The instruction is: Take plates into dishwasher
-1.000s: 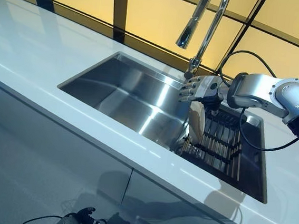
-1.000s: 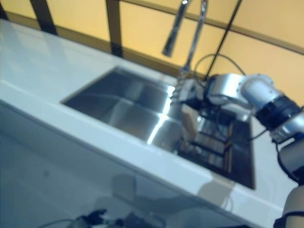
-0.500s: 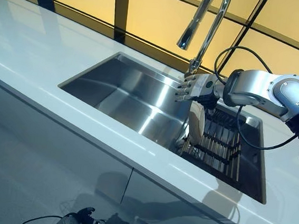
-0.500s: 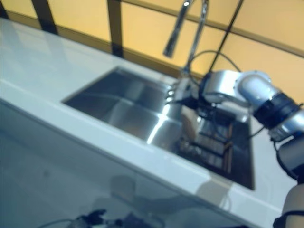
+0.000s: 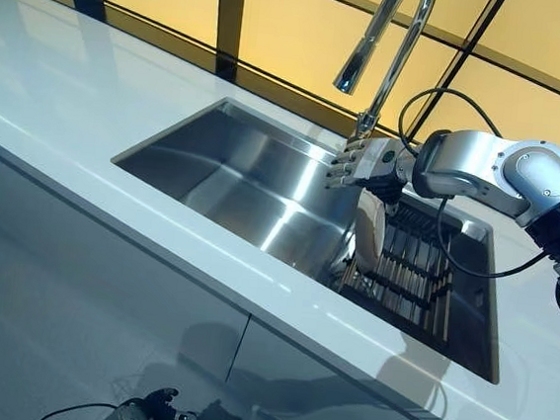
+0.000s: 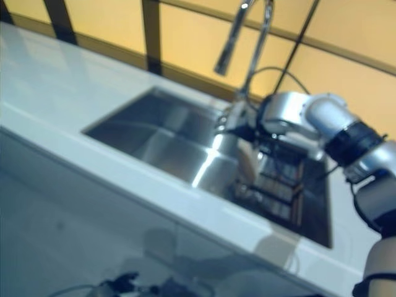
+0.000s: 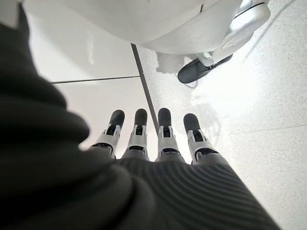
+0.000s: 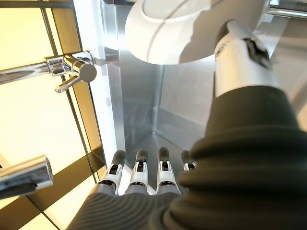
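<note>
left eye view shows the right hand (image 5: pixel 362 163), fingers straight and released, just above a white plate (image 5: pixel 368 230) standing on edge in the dark rack (image 5: pixel 415 273) at the sink's (image 5: pixel 234 176) right end; left hand (image 7: pixel 158 139) hangs relaxed over the floor.

Right hand (image 5: pixel 357 164) open (fingers straight); left hand (image 7: pixel 158 139) open.

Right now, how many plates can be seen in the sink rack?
1: a white plate stands on edge at the left end of the dark rack in the sink, just below the right hand. Others may be hidden behind the arm.
</note>
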You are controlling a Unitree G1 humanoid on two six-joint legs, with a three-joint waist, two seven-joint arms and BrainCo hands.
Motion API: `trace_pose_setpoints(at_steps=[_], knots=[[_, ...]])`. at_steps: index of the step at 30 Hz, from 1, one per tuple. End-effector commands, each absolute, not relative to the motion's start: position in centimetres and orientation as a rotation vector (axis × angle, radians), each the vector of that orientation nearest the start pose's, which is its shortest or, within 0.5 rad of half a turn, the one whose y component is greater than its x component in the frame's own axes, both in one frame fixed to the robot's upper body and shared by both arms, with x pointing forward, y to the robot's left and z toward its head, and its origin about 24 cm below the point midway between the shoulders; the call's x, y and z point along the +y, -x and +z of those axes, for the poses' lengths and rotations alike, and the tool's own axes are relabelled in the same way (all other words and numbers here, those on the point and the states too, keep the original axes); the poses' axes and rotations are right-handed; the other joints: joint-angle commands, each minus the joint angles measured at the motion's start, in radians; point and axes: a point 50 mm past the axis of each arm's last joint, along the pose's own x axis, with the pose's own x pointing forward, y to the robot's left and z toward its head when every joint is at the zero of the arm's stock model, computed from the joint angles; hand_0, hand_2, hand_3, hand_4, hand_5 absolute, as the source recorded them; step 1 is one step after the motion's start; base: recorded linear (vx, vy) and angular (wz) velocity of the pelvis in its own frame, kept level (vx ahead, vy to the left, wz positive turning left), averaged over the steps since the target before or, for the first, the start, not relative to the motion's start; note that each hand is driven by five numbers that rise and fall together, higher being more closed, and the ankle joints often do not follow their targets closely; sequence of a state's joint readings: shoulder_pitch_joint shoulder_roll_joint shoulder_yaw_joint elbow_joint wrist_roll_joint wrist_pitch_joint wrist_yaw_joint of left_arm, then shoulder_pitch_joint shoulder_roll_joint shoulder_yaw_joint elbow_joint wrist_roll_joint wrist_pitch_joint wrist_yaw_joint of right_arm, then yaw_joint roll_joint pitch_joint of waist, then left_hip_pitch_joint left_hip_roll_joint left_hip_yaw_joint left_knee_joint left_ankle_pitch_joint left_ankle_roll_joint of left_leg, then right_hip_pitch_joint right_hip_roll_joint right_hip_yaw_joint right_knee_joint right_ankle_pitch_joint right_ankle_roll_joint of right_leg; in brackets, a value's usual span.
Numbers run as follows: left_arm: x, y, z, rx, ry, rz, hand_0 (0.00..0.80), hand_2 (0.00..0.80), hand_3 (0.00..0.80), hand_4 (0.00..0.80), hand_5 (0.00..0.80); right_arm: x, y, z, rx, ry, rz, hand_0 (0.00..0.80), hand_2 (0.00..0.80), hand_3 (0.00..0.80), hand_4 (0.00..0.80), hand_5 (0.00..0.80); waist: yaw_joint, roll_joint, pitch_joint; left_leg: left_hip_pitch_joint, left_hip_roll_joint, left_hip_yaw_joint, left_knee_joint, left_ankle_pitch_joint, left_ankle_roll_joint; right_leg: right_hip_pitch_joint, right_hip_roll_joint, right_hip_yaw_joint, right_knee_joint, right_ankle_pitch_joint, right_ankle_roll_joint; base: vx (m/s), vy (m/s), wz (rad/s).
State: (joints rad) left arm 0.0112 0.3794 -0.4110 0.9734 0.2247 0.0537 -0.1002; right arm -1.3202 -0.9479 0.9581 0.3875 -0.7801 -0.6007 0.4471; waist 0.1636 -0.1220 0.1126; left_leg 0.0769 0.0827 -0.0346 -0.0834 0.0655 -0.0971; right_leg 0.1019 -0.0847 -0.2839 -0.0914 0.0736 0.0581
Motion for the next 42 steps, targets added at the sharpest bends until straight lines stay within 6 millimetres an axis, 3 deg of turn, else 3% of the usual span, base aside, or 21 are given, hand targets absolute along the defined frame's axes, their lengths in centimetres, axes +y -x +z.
trace_pose_setpoints(at_steps=[1, 19, 27, 42], knots=[[24.6, -11.5, -14.4, 1.147, -0.812, -0.471, 0.000, 0.000, 0.000, 0.000, 0.000, -15.4, -36.1, 27.0, -0.388, 2.380, 0.730, 0.000, 0.000, 0.000, 0.000, 0.000, 0.041, -0.015, 0.020, 0.004, -0.003, 0.040, -0.004, -0.013, 0.013, 0.047, 0.006, -0.010, 0.005, -0.037, 0.026, 0.000, 0.000, 0.00], [25.2, -12.2, -14.0, 1.134, -0.831, -0.467, 0.000, 0.000, 0.000, 0.000, 0.000, -17.5, -36.4, 25.3, -0.294, 2.326, 0.762, 0.000, 0.000, 0.000, 0.000, 0.000, 0.052, -0.025, 0.041, -0.007, -0.002, 0.029, 0.000, -0.008, 0.013, 0.041, 0.007, -0.021, 0.014, -0.037, 0.024, 0.000, -0.002, 0.00], [25.5, -12.5, -13.7, 1.129, -0.841, -0.463, 0.000, 0.000, 0.000, 0.000, 0.000, -17.5, -36.5, 25.1, -0.295, 2.300, 0.768, 0.000, 0.000, 0.000, 0.000, 0.000, 0.057, -0.025, 0.049, -0.011, -0.001, 0.025, -0.001, -0.007, 0.015, 0.036, 0.008, -0.019, 0.014, -0.034, 0.025, -0.004, -0.022, 0.03], [25.1, -12.5, -13.7, 1.104, -0.816, -0.462, 0.000, 0.000, 0.000, 0.000, 0.000, -18.4, -36.7, 24.9, -0.287, 2.289, 0.724, 0.000, 0.000, 0.000, 0.000, 0.000, 0.052, 0.006, 0.051, -0.013, -0.010, 0.018, 0.008, -0.011, 0.019, 0.031, -0.004, -0.012, 0.025, -0.037, 0.026, -0.007, 0.001, 0.00]])
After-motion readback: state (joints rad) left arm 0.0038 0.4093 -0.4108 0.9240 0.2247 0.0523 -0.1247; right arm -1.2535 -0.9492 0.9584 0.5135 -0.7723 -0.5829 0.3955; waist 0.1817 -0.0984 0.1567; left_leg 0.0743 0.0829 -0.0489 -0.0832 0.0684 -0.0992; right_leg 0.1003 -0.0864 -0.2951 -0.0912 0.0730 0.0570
